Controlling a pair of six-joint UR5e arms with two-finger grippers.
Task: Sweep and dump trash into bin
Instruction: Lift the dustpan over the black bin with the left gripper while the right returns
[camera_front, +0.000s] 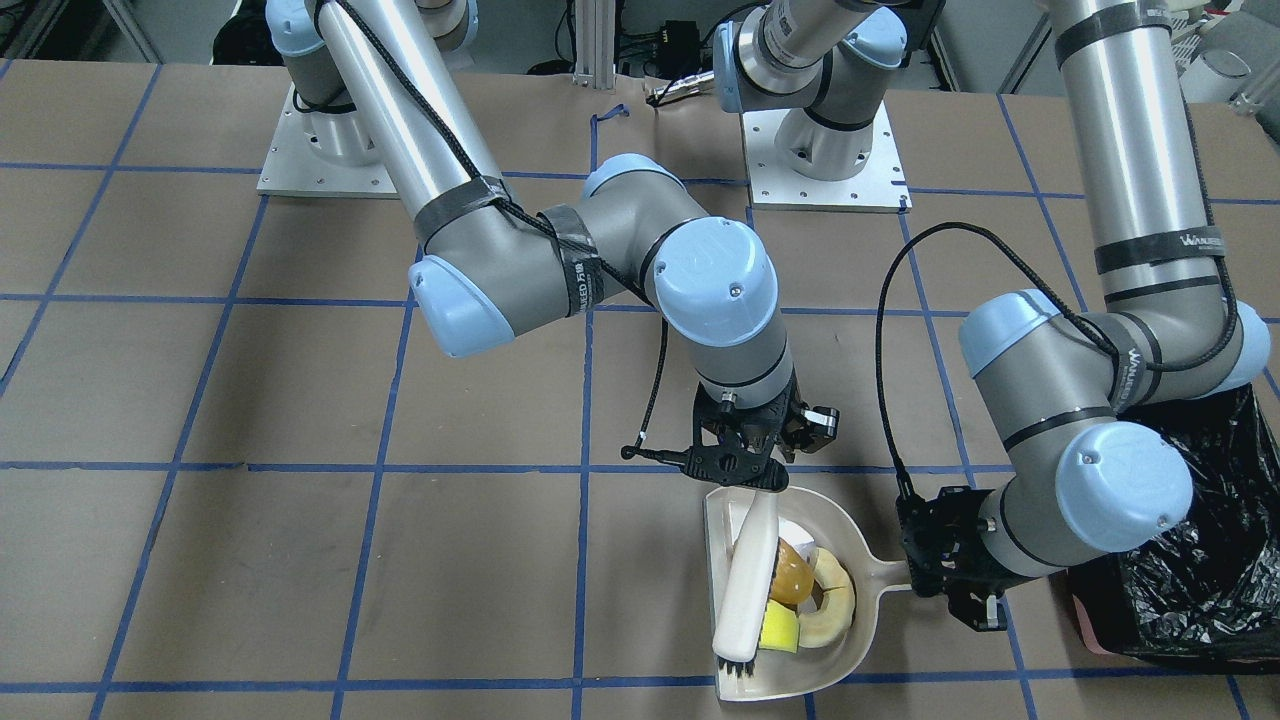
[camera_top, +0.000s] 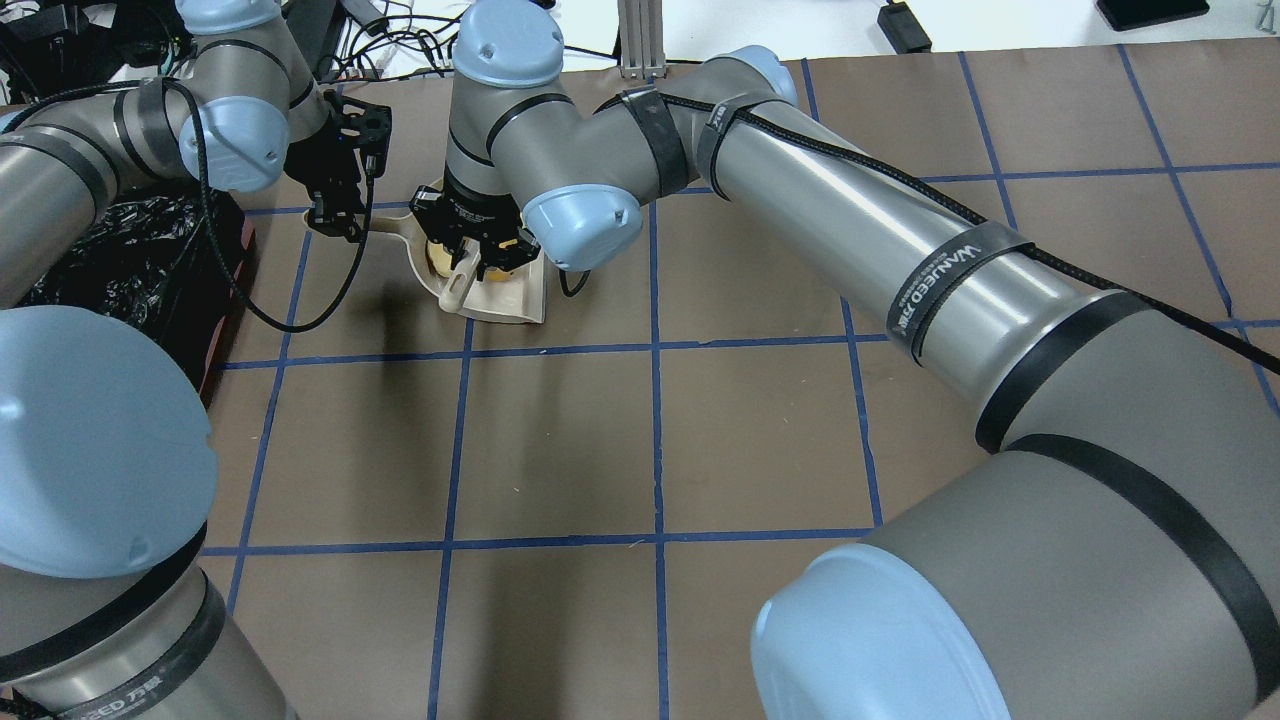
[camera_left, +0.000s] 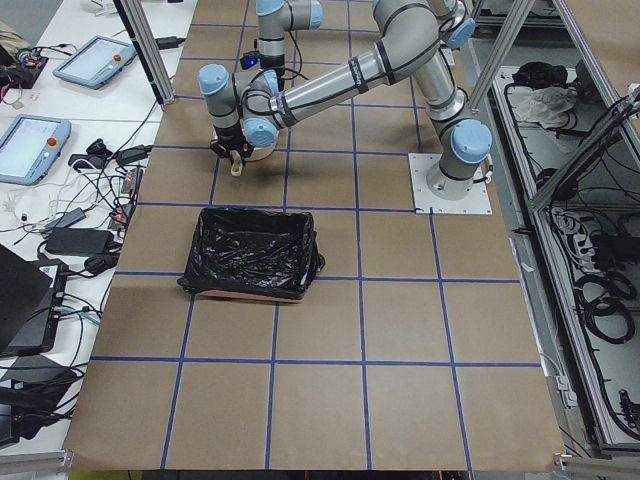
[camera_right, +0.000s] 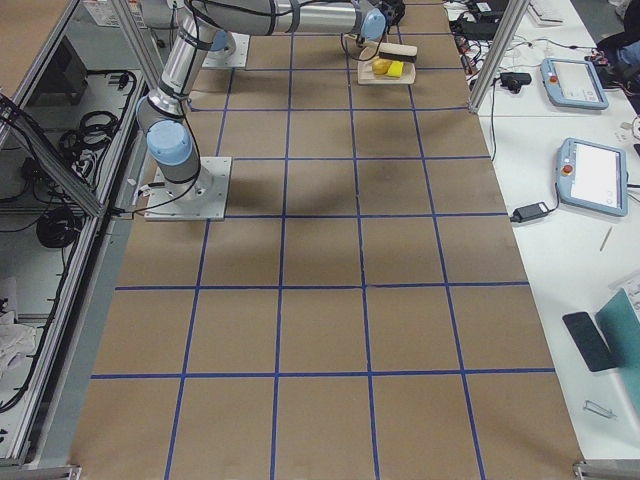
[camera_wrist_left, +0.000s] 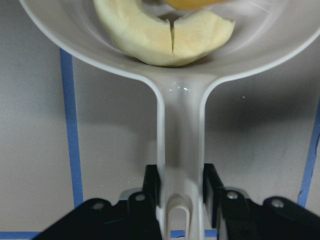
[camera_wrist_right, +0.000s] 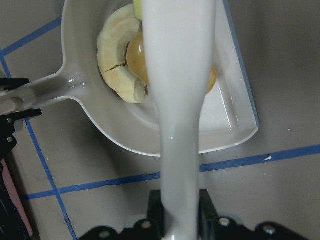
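Saw little of the dustpan (camera_top: 500, 300) from overhead, most of it hidden beneath the right arm's wrist, and made out none of the trash clearly there. Lost the bin (camera_front: 1190, 570) partly behind the left arm's elbow and partly off the frame in the front-facing view; caught only a pink sliver of its wall under the black bag. Found all three pieces of trash inside the dustpan: the yellow-orange lump (camera_front: 792, 578) half covered by the brush (camera_front: 750, 575), the cream croissant curve (camera_front: 835, 605) against the rounded back wall, the sponge (camera_front: 778, 630) near the bristles, its green side hard to make out. Caught the left end effector (camera_wrist_left: 181, 177) clamped on the dustpan's handle, a finger on each side, and the right end effector (camera_wrist_right: 180, 205) clamped on the brush's handle, the brush lying lengthwise over the pan near its straight lip. Could not tell whether the bristles touched the pan floor, nor whether the pan rested on the table (camera_right: 320, 330) or hung just above it. Placed the pan near the operators' edge, toward the robot's left end, with the bin just beyond the left end effector and apart from the pan. Noted a wide stretch of gridded table between the pan and the right end.
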